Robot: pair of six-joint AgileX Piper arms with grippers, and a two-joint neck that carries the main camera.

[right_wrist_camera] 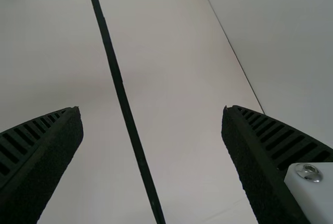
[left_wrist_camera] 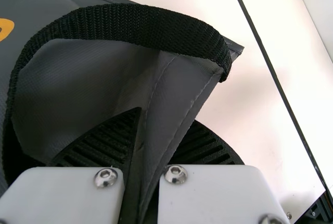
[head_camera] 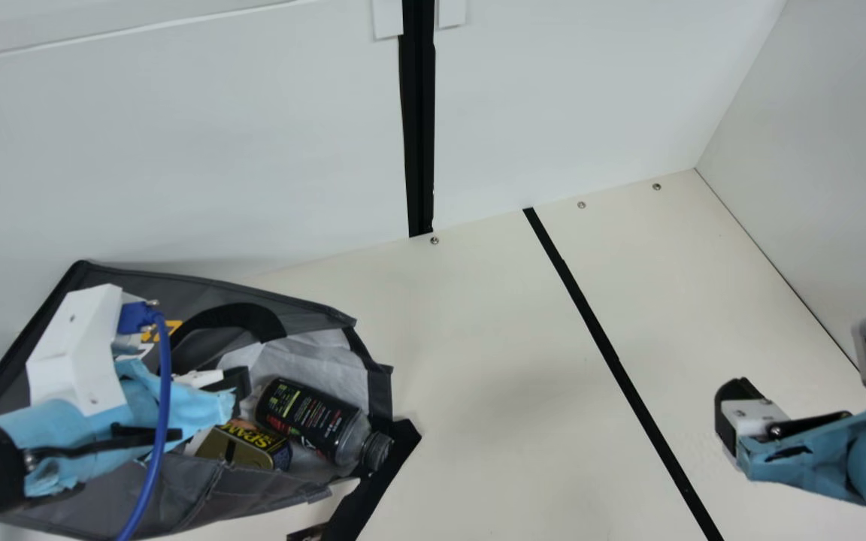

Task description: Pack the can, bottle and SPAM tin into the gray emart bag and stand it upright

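The gray bag (head_camera: 200, 481) lies on its side at the left of the main view, mouth facing right. In its mouth rests the black bottle (head_camera: 313, 421), its cap at the rim, beside the SPAM tin (head_camera: 249, 445). Over the bag is my left gripper (head_camera: 236, 383); in the left wrist view the left gripper (left_wrist_camera: 166, 122) is shut on a fold of gray bag fabric (left_wrist_camera: 174, 94), just below the black handle (left_wrist_camera: 140, 23). My right gripper (head_camera: 734, 417) hangs at the far right, away from the bag. In the right wrist view the right gripper (right_wrist_camera: 151, 108) is open, nothing between its fingers.
A black strip (head_camera: 613, 361) runs across the cream table (head_camera: 493, 338) between the bag and my right arm. White walls (head_camera: 252, 150) stand behind and at the right. A black strap (head_camera: 380, 481) lies by the bag's mouth.
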